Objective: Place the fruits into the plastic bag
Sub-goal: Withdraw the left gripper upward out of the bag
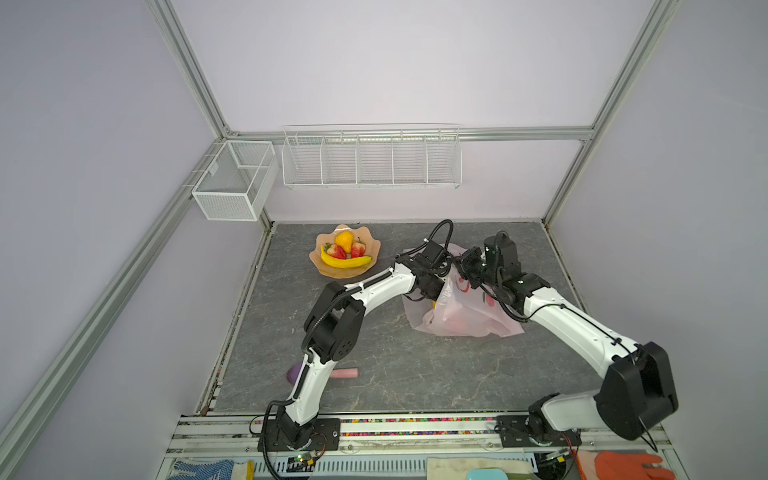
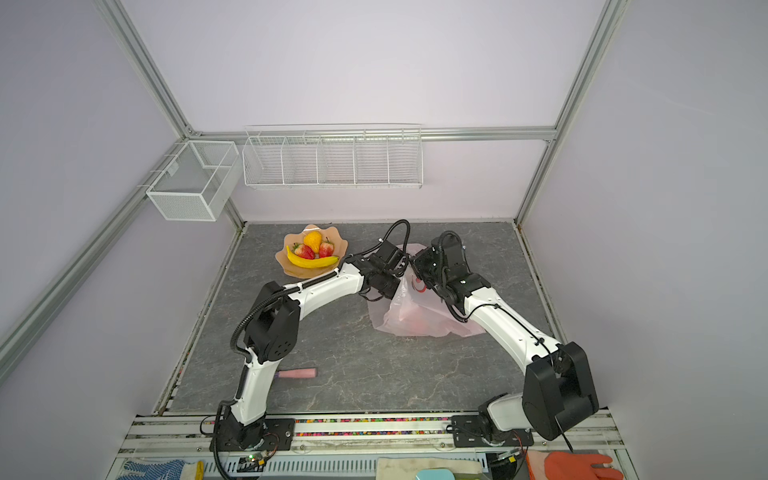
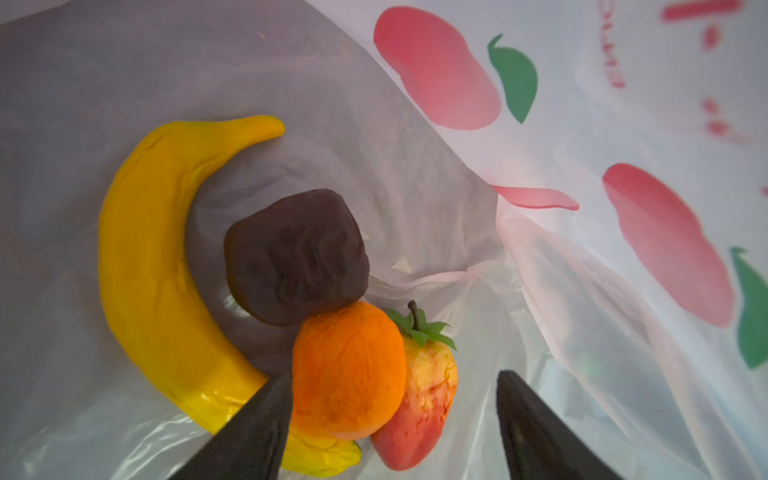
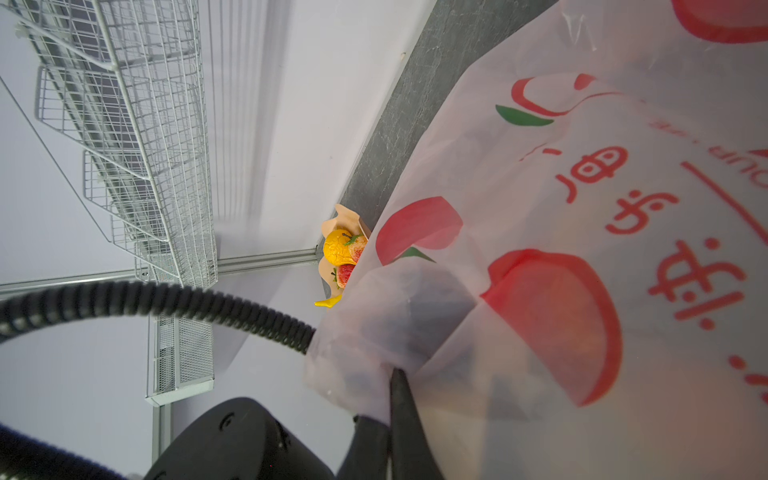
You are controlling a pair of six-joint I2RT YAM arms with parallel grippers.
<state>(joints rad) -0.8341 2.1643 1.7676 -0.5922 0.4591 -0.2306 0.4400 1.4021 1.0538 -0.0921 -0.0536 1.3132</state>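
Inside the plastic bag [image 1: 469, 320] the right gripper [image 4: 397, 374] is pinching, four fruits [image 3: 295, 262] are lying beneath the open left gripper [image 3: 395, 374]. The bowl [image 1: 328, 271] is holding four.

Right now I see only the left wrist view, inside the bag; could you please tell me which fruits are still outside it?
Observer: A banana, two strawberries and a yellow-orange pear sit in the scalloped bowl.
Operator: Thanks; is anything gripping the bag?
Observer: The right pincer is shut on a fold of the plastic bag.
Operator: Anything else on the table?
Observer: A pink-handled utensil, partly hidden behind the left arm.
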